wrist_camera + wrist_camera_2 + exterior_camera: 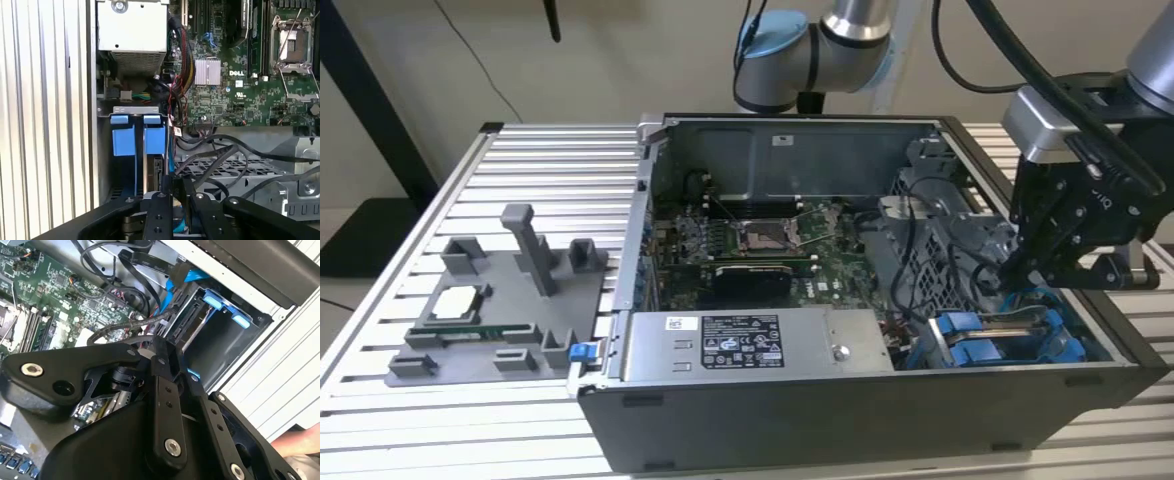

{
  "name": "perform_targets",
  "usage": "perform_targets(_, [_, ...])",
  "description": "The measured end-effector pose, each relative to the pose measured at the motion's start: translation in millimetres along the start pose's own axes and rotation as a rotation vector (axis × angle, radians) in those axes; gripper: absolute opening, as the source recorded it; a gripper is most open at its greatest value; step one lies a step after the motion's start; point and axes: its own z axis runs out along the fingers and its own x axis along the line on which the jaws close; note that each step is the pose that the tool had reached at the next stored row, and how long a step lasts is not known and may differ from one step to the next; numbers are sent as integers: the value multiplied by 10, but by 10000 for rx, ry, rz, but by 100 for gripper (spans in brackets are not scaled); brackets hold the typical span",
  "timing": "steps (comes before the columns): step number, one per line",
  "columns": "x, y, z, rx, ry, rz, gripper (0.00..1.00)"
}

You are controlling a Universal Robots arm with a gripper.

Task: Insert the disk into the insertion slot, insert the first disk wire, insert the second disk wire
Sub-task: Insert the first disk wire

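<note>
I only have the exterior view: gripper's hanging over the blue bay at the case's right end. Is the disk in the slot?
Observer: The first wrist view shows what looks like the disk down in the slot, with two blue tabs at its end.
Operator: Any wire near the gripper?
Observer: Yes; in the first wrist view a blue wire runs along the slot to the gripper.
Operator: Anything else there?
Observer: In the second wrist view a black connector on a braided black wire sits at the slot's end, just off the gripper.
</note>
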Motion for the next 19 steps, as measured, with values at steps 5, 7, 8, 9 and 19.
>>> perform_targets(5, [67, -32, 1, 2, -1, 20, 0])
perform_targets(7, [89, -51, 1, 1, -1, 29, 0])
perform_targets(8, [100, -63, 1, -1, 0, 34, 0])
perform_targets(9, [108, -73, 1, -3, 0, 40, 0])
perform_targets(19, [133, -105, 35, -52, 2, 49, 0])
